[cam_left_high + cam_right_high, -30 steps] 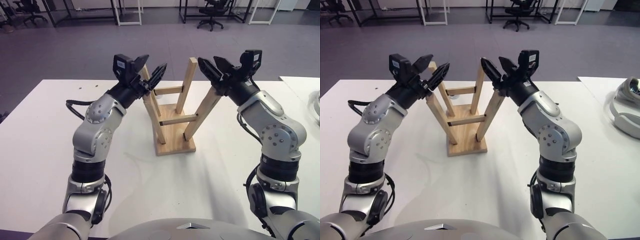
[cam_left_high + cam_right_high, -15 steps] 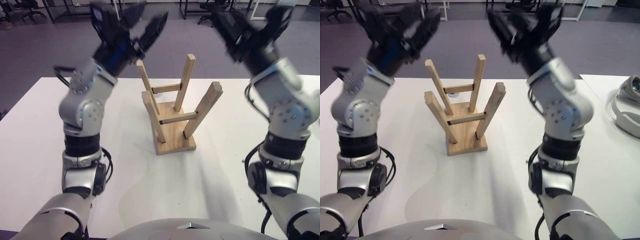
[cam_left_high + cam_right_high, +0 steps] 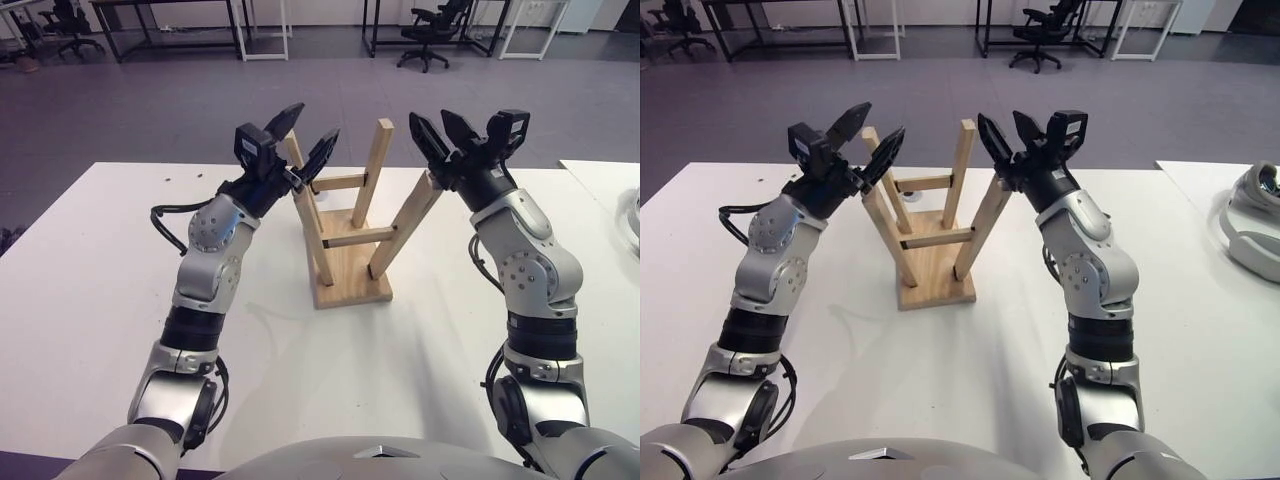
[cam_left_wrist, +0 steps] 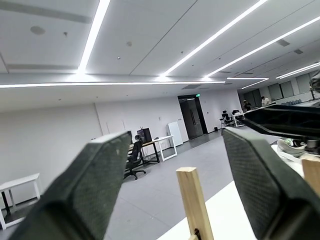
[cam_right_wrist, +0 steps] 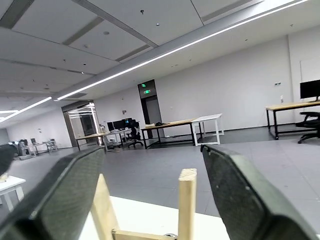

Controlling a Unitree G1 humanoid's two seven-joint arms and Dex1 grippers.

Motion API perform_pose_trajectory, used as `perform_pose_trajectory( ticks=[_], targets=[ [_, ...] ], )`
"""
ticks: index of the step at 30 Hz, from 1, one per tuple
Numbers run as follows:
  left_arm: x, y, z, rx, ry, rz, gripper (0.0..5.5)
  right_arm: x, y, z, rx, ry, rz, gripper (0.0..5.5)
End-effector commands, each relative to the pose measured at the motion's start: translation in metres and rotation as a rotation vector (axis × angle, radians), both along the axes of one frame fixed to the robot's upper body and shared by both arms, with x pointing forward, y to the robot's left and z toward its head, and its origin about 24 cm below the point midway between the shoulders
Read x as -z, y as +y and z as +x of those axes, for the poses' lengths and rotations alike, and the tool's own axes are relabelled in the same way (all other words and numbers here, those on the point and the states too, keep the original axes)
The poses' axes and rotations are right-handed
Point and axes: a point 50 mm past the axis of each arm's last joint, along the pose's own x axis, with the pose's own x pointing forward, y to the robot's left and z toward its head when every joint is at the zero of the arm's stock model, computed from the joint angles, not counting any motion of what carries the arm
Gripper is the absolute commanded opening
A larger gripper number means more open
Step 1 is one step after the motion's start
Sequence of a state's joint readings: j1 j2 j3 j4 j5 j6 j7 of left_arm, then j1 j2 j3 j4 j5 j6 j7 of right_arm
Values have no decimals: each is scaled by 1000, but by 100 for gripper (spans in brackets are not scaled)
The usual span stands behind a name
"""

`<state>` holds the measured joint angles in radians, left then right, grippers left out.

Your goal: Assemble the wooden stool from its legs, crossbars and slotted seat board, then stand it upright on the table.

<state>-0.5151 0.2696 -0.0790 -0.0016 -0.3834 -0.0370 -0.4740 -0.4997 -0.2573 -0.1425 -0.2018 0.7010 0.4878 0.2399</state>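
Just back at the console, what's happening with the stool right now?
The wooden stool looks assembled but sits upside down, its seat board flat on the table and its legs pointing up. The left claw and the right claw are both open, raised at the leg tops on either side, gripping nothing. The stool is not yet stood upright.

The stool was pale natural wood, uniform across legs, crossbars and seat board (small dark spots marked the crossbar joints). The table beneath it was plain white. The left gripper, at 10 o'clock from the stool, and the right gripper, at 2 o'clock, were black. Their pads were dark grey with a fine mesh pattern. The floor at 12 o'clock was dull grey-purple. A rounded device at 3 o'clock was white and grey.
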Motion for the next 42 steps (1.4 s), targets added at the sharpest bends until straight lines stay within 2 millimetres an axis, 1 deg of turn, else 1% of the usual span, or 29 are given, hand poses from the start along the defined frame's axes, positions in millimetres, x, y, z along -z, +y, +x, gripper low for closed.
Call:
perform_pose_trajectory(
  ticks=[1, 2, 3, 4, 5, 6, 7, 8, 10, 11, 12, 13, 15, 17, 19, 21, 23, 25, 26, 27, 28, 29, 31, 32, 33, 35, 37, 39, 42],
  targets=[
    [-29, 22, 1, -24, 26, -103, 334, -39, 6, -11, -89, -122, 63, 359],
    [-52, 36, -5, -35, -25, -157, 334, -53, -3, -13, -77, -161, 105, 359],
    [-68, 49, -12, -50, -63, -190, 334, -59, -18, -10, -34, -172, 143, 359],
    [-78, 59, -17, -63, -82, -203, 334, -61, -33, -5, 16, -164, 164, 359],
    [-81, 69, -20, -83, -84, -200, 334, -57, -47, 1, 66, -142, 175, 359],
    [-79, 79, -21, -117, -68, -191, 334, -45, -57, 7, 86, -95, 168, 359],
    [-70, 91, -20, -154, -34, -183, 334, -21, -56, 13, 55, -24, 59, 359],
    [-62, 100, -20, -187, -5, -167, 334, 3, -51, 15, -4, 46, -39, 359],
    [-32, 120, -19, -268, 86, -129, 334, 64, -30, 11, -175, 224, -132, 359],
    [-15, 130, -19, -317, 142, -113, 334, 88, -18, 7, -250, 283, -156, 359],
    [0, 137, -20, -357, 189, -82, 334, 103, -5, -1, -331, 317, -160, 359],
    [12, 141, -22, -378, 233, -51, 334, 108, 8, -11, -423, 317, -162, 359],
    [28, 145, -27, -397, 296, 14, 334, 104, 31, -35, -612, 277, -147, 359],
    [45, 153, -35, -426, 366, 90, 334, 105, 53, -58, -748, 264, -208, 359],
    [61, 158, -43, -443, 419, 188, 334, 125, 66, -74, -741, 287, -358, 359],
    [75, 163, -53, -450, 463, 299, 334, 133, 69, -94, -730, 312, -370, 359],
    [86, 165, -64, -433, 504, 386, 334, 133, 53, -106, -672, 338, -324, 359],
    [95, 171, -76, -409, 557, 481, 334, 140, 13, -109, -568, 405, -349, 359],
    [101, 176, -83, -396, 589, 562, 334, 142, -11, -110, -525, 439, -376, 359],
    [105, 179, -88, -382, 618, 625, 334, 142, -29, -110, -494, 459, -394, 359],
    [109, 181, -92, -365, 643, 678, 334, 140, -42, -109, -469, 467, -405, 359],
    [113, 180, -96, -338, 667, 711, 334, 138, -55, -101, -417, 462, -412, 359],
    [123, 172, -101, -258, 727, 783, 334, 140, -80, -64, -202, 449, -403, 359],
    [128, 168, -103, -223, 752, 809, 334, 145, -87, -47, -111, 456, -423, 359],
    [135, 161, -103, -186, 781, 826, 334, 156, -89, -33, -70, 484, -495, 359],
    [149, 143, -102, -112, 852, 781, 334, 178, -79, -14, -98, 519, -624, 359],
    [160, 128, -99, -67, 883, 764, 334, 192, -57, -7, -204, 520, -657, 359],
    [167, 120, -85, -108, 878, 745, 334, 203, -42, -15, -325, 500, -658, 359],
    [173, 108, -55, -189, 848, 664, 334, 201, -35, -34, -434, 448, -608, 359]
  ],
)
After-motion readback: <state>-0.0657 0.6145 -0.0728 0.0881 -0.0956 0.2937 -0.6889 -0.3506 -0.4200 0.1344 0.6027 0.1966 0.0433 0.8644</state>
